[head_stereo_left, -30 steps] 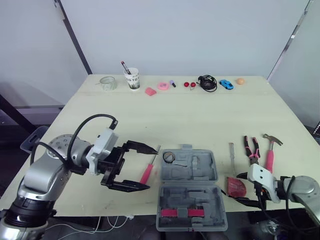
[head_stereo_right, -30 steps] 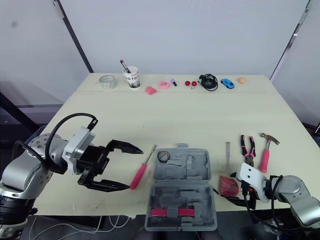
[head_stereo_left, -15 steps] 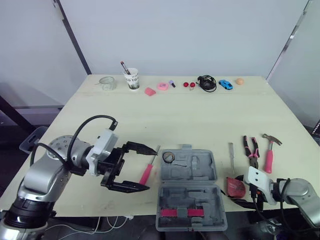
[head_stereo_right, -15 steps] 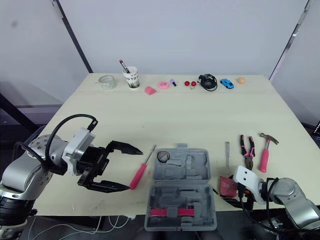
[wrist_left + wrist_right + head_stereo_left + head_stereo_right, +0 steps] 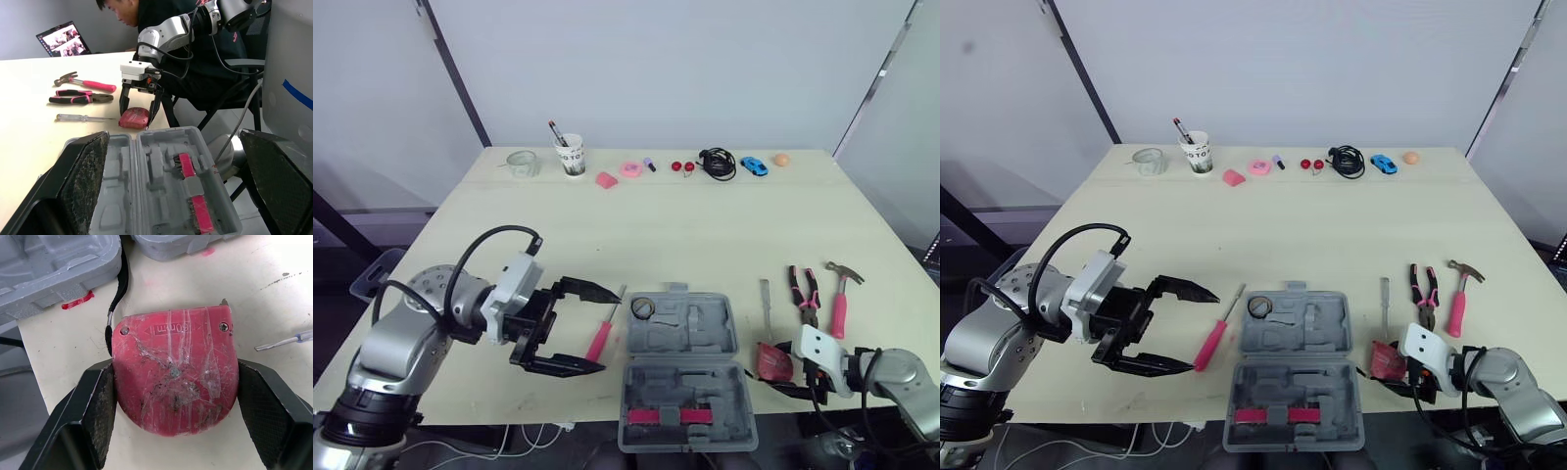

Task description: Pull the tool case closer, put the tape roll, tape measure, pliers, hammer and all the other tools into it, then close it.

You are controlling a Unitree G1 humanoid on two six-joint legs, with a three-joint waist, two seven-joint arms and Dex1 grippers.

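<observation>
Bearing tool case (image 5: 685, 364): cream table (image 5: 656, 235); grey wall (image 5: 685, 69) behind.

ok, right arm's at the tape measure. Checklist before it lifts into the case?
1. Right gripper centred on the tape measure: ok, it straddles it on the table.
2. Grip secured: ok, both pads are closed on its sides.
3. Tool case ready to receive: ok, it lies open with the moulded recesses facing up.
4. Black strap of the tape measure free: cannot tell, it runs right along the case edge and might snag.
5. Left gripper out of the path: ok, it is open, on the case's far side by the pink screwdriver.
</observation>
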